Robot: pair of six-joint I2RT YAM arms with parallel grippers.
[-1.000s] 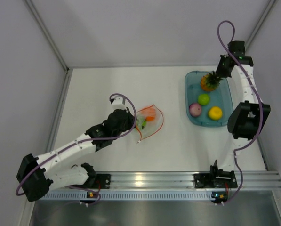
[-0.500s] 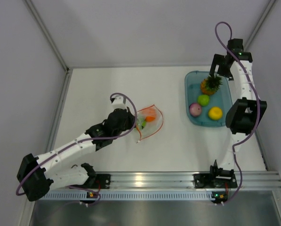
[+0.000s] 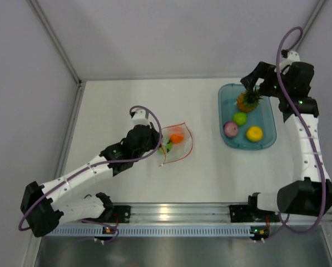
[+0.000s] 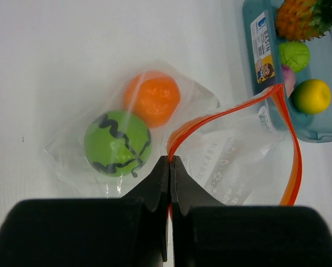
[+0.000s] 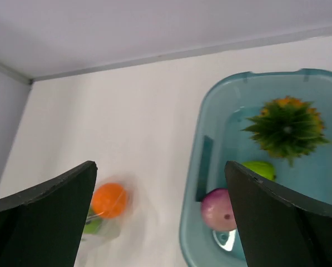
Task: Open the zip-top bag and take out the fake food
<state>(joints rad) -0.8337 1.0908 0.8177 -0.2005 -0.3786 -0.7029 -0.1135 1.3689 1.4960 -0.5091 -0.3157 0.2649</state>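
Note:
The zip-top bag [image 4: 232, 147] is held up over the white table, clear and crinkly, its mouth standing open in a loop. My left gripper [image 4: 170, 161] is shut on the bag's orange-red zip strip [image 4: 221, 113] at the left side of the mouth. Two pieces of fake food sit inside the bag, an orange ball [image 4: 153, 99] and a dark-striped green ball [image 4: 117, 143]. The pineapple [image 3: 247, 99], a light green piece [image 3: 241, 118], a pink ball [image 3: 231, 129] and a yellow piece [image 3: 254, 133] lie in the blue tub. My right gripper [image 3: 249, 79] hangs open and empty above the tub's far end.
The translucent blue tub [image 3: 221, 111] stands at the back right of the table. Grey walls close in the left, back and right sides. An aluminium rail [image 3: 171, 214] carrying the arm bases runs along the near edge.
The right gripper opened and let go of the pineapple, which now lies in the tub. It then rose and the right arm swung outward. The left gripper kept its hold on the bag.

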